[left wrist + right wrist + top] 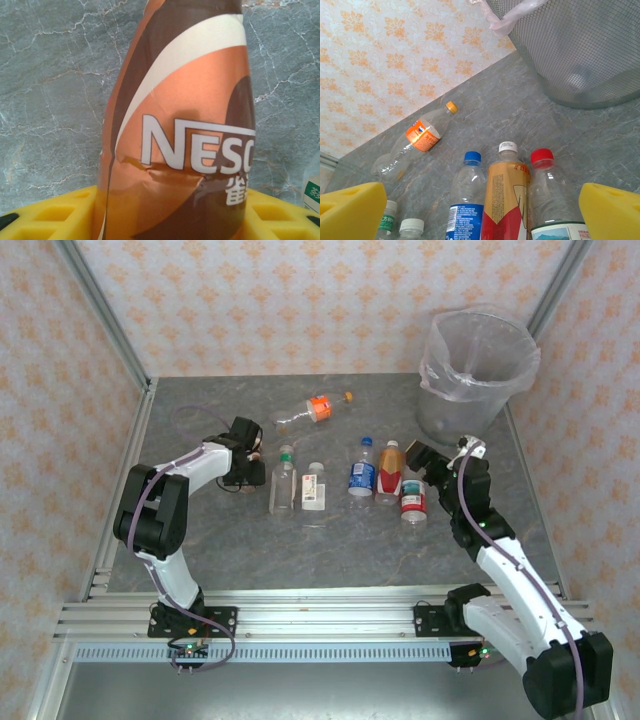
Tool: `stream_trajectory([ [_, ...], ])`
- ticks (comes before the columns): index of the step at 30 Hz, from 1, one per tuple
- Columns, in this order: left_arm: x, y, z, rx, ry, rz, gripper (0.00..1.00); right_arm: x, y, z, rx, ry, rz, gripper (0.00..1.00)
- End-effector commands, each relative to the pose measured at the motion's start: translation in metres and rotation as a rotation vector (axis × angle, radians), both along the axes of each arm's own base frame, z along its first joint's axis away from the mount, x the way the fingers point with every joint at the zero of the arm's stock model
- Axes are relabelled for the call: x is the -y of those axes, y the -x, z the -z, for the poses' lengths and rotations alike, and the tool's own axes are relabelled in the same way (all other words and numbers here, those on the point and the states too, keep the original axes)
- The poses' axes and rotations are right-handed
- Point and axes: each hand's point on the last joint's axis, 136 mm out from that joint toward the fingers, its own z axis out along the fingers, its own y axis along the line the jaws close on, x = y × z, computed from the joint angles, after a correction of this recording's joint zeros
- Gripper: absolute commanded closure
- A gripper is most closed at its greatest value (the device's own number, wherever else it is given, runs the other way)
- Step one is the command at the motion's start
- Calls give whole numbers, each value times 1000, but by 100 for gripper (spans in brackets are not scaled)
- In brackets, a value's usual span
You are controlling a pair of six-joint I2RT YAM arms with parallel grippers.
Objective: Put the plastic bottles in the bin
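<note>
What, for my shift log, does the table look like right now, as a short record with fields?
left hand: closing on the brown-orange bottle, whose label is creased
right hand: open, holding nothing, facing the row of five bottles
row of five bottles: mid-table, between the two hands
orange-labelled bottle: lying on its side, beyond the row
bin: far right corner, upright, clear liner over the rim
</note>
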Motion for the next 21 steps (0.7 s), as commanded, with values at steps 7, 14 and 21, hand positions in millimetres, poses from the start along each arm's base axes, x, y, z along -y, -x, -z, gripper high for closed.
stream_trajectory([
  [7, -6, -1, -25, 65, -23, 10, 48, -10, -8, -2, 3, -44, -33, 1],
  [14, -5, -3, -60, 192, -10, -4, 53, -17, -14, 4, -28, -82, -51, 1],
  [21, 8, -1, -107, 372, 2, 34, 54, -29, -23, 10, -53, -154, -79, 1],
])
